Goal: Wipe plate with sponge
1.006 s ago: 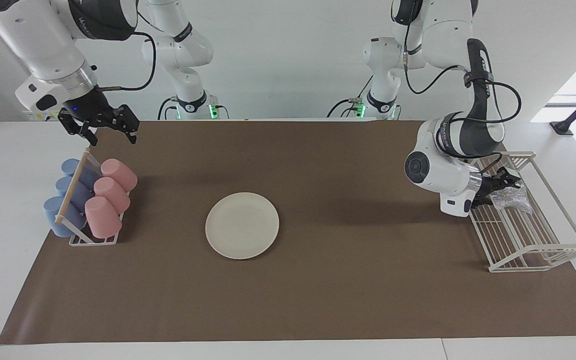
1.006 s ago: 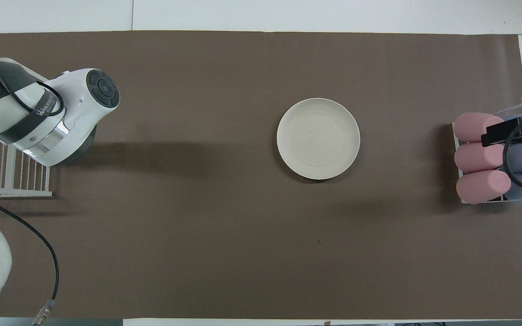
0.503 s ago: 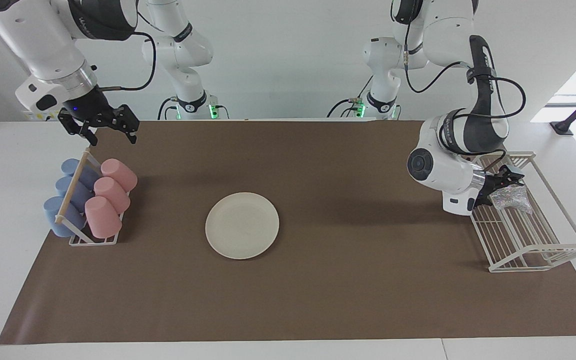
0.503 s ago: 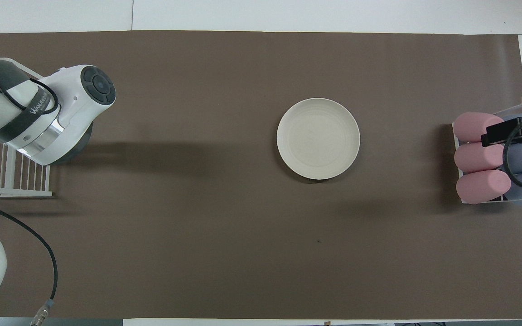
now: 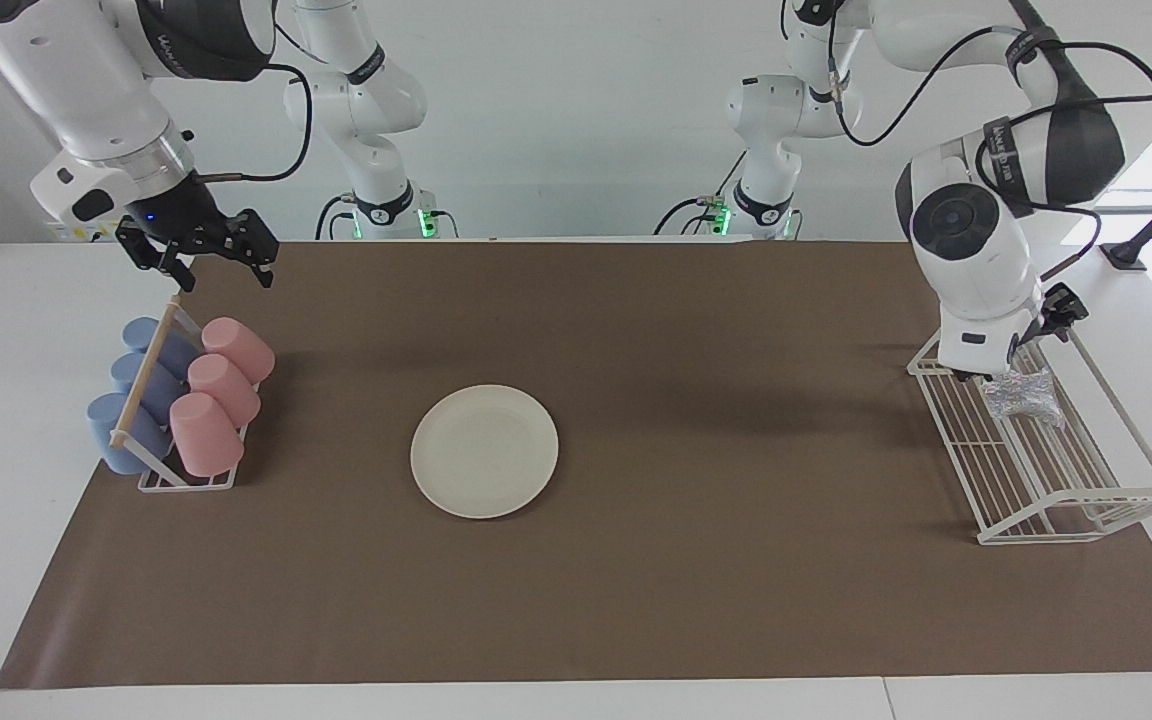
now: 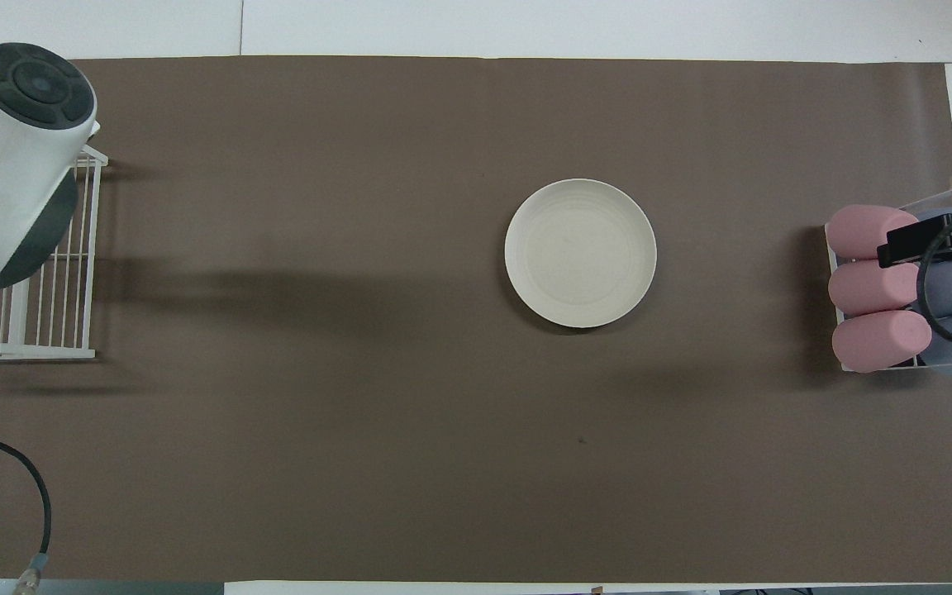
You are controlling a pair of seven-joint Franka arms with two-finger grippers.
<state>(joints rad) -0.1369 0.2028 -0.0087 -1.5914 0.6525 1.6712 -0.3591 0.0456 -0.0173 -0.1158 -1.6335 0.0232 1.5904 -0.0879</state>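
Observation:
The cream-white plate (image 5: 484, 451) (image 6: 580, 253) lies flat in the middle of the brown mat, with nothing on it. The glittery sponge (image 5: 1022, 392) rests inside the white wire rack (image 5: 1071, 480) at the left arm's end of the table. My left gripper (image 5: 1039, 338) hangs just above the sponge, open and apart from it, mostly hidden by its own wrist. In the overhead view that wrist covers both the gripper and the sponge. My right gripper (image 5: 208, 262) (image 6: 935, 241) waits open over the cup rack (image 5: 171, 470), holding nothing.
Three pink cups (image 5: 221, 395) (image 6: 873, 285) and three blue cups (image 5: 162, 390) lie on their sides in the cup rack at the right arm's end. The wire rack (image 6: 46, 289) stands at the mat's edge. Brown mat (image 5: 696, 560) surrounds the plate.
The left arm has lifted and swung upright, off the sponge, which stays in the wire rack. The right arm and the plate have not moved.

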